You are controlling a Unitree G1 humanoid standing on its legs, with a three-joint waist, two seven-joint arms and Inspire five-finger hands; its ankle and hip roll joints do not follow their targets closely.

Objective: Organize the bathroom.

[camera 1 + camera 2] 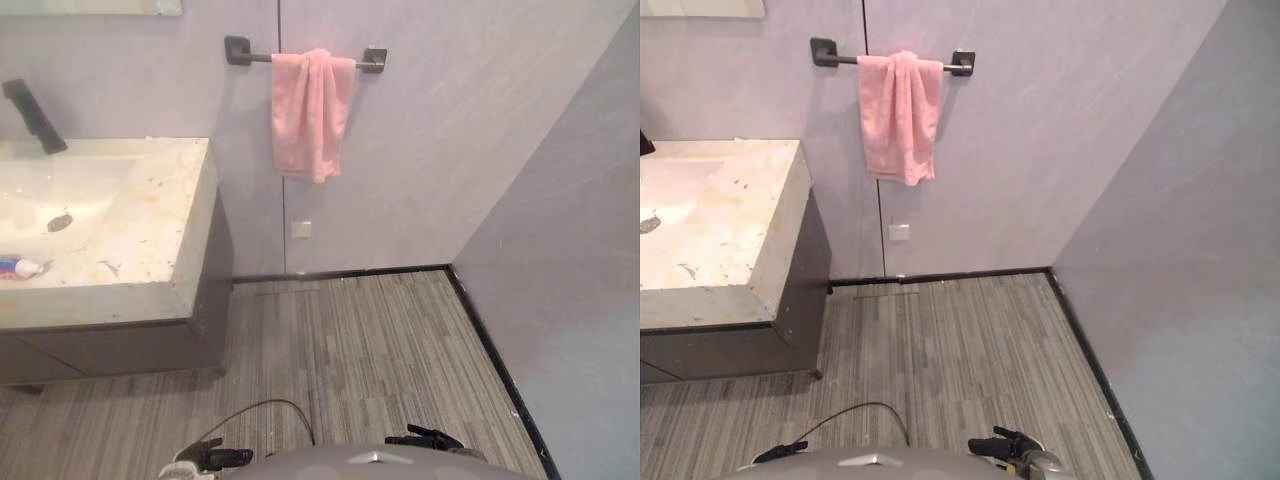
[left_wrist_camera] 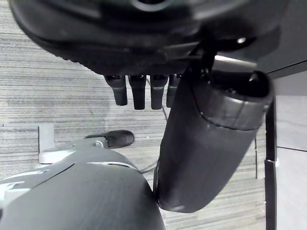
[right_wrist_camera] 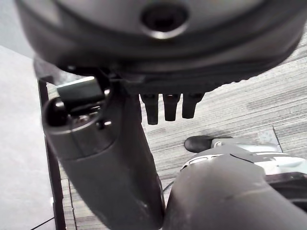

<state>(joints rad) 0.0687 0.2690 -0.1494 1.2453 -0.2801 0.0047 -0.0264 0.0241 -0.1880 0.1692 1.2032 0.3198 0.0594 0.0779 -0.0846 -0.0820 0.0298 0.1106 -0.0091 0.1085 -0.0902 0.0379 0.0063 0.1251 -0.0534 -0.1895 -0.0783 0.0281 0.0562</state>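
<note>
Left eye view: pink cloth towel point(image 1: 311, 112) draped over dark metal wall bar point(image 1: 305, 57); pale marble worktop point(image 1: 160, 215) bearing toothpaste tube point(image 1: 20, 267) at its left edge; striped grey floor point(image 1: 380, 340). Left hand point(image 2: 139, 91) and right hand point(image 3: 168, 106) low, fingers straight, empty.

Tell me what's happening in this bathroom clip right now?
Nothing is being handled at this moment. The left hand and the right hand hang low over the striped floor, fingers relaxed and empty. A pink towel hangs bunched on the wall bar. A toothpaste tube lies on the stone counter beside the sink basin, with a black faucet behind.
</note>
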